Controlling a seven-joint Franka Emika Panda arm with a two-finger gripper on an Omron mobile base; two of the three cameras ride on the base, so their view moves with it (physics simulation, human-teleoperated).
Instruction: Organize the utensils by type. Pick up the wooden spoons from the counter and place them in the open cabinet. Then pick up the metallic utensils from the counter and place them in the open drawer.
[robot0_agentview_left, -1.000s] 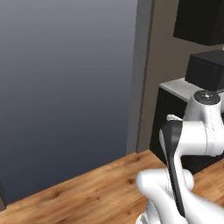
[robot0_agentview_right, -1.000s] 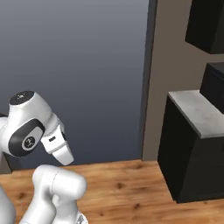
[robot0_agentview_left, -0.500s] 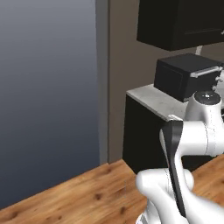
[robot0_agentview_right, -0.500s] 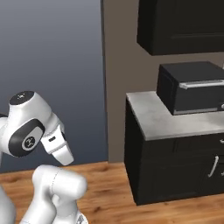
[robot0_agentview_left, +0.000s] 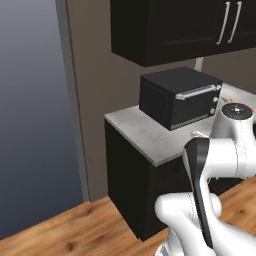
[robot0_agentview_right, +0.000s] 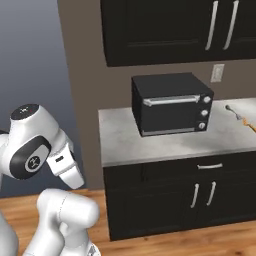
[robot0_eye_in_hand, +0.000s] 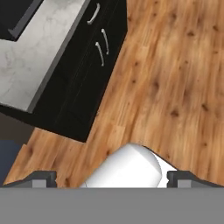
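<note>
Showing the gripper (robot0_eye_in_hand: 112, 178) spread wide above wooden floor (robot0_eye_in_hand: 175, 78); black toaster oven (robot0_agentview_right: 170, 102) on the counter (robot0_agentview_right: 125, 142); no legible writing.

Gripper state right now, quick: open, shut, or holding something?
Gripper: open, jaws wide apart, holding nothing; it points down at the wooden floor beside the counter.

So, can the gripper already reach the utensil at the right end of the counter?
Probably not. The open gripper points down at the wooden floor, beside the base cabinets. The utensil lies far along the counter, beyond the black oven. The base likely must come closer first.
</note>
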